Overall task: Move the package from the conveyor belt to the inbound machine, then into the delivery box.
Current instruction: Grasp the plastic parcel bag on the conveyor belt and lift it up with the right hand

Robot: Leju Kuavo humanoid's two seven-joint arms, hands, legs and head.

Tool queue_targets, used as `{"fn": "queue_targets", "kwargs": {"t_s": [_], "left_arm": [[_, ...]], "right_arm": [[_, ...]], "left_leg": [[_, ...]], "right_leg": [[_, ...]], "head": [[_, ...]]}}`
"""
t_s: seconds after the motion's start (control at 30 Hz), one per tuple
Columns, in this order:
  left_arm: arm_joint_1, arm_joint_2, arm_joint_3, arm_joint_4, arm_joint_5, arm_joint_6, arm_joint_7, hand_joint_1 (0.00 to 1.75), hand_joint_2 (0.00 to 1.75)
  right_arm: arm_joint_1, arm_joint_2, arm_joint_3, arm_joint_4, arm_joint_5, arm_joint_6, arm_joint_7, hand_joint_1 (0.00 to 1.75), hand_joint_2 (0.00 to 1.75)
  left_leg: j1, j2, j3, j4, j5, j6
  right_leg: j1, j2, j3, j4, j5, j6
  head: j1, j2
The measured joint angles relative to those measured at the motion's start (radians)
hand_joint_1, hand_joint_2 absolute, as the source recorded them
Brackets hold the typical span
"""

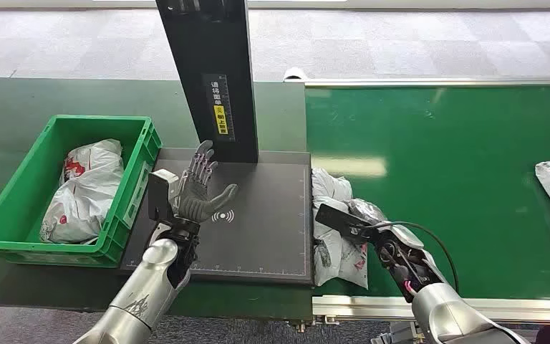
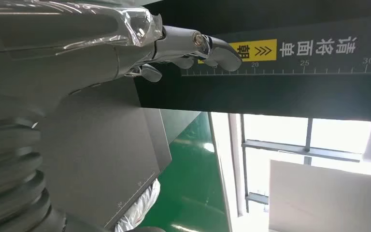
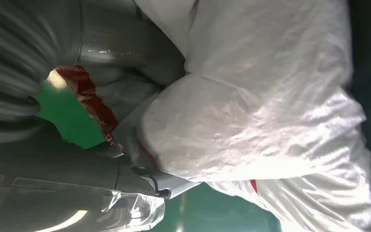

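Your right hand (image 3: 125,145) grasps a soft, crinkly white plastic package (image 1: 336,233) at the conveyor belt (image 1: 444,179) edge; it looks light, slippery. Grip bunched film. Left hand (image 1: 197,190) hovers released over the inbound machine (image 1: 265,229).

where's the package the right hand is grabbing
In the head view the white package lies at the conveyor belt's left end, against the inbound machine's black plate, under the right hand.

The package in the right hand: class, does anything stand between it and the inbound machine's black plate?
No. The left hand hovers open over the plate, beside the package held by the right hand.
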Motion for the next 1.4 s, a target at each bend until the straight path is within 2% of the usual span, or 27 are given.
{"fn": "queue_targets", "kwargs": {"t_s": [0.3, 0.67, 0.83, 1.13, 1.27, 1.4], "left_arm": [[0.011, 0.007, 0.005, -0.018, 0.0, 0.0, 0.0, 0.0, 1.75], [0.011, 0.008, 0.009, -0.023, 0.0, 0.0, -0.01, 0.0, 1.75], [0.011, 0.008, 0.015, -0.023, 0.004, -0.001, -0.023, 0.0, 1.75], [0.011, 0.008, 0.016, -0.023, 0.005, -0.002, -0.027, 0.0, 1.75], [0.008, 0.008, 0.016, -0.02, 0.007, -0.006, -0.036, 0.0, 1.75], [-0.003, 0.003, 0.016, -0.008, 0.013, -0.01, -0.044, 0.0, 1.75]], "right_arm": [[0.034, 0.001, -0.014, -0.044, -0.06, -0.084, -0.11, 1.75, 1.75], [0.095, 0.0, -0.053, -0.133, -0.127, -0.161, -0.191, 1.75, 1.75], [0.131, -0.001, -0.08, -0.189, -0.165, -0.223, -0.252, 1.75, 1.75], [0.151, -0.002, -0.103, -0.239, -0.171, -0.251, -0.279, 1.75, 1.75], [0.176, -0.005, -0.113, -0.288, -0.182, -0.366, -0.37, 1.75, 1.75], [0.233, -0.009, -0.134, -0.407, -0.229, -0.512, -0.453, 1.75, 1.75]], "left_leg": [[0.0, 0.0, -0.002, 0.0, 0.0, 0.0], [0.0, 0.0, -0.005, 0.0, 0.0, 0.0], [0.0, -0.001, -0.005, 0.0, 0.0, 0.0], [0.0, -0.001, -0.006, 0.0, 0.0, 0.0], [0.0, -0.001, -0.006, 0.0, 0.0, 0.0], [0.0, -0.001, -0.006, 0.0, 0.0, 0.0]], "right_leg": [[0.0, 0.0, -0.002, 0.0, 0.0, 0.0], [0.0, 0.0, -0.004, 0.0, 0.0, 0.0], [0.0, 0.0, -0.005, 0.0, 0.0, 0.0], [0.0, 0.0, -0.005, 0.0, 0.0, 0.0], [0.0, 0.0, -0.006, 0.0, 0.0, 0.0], [0.0, 0.0, -0.006, 0.0, 0.0, 0.0]], "head": [[0.0, 0.0], [0.0, 0.0], [0.0, 0.0], [0.0, 0.0], [0.0, 0.0], [0.0, 0.0]]}}
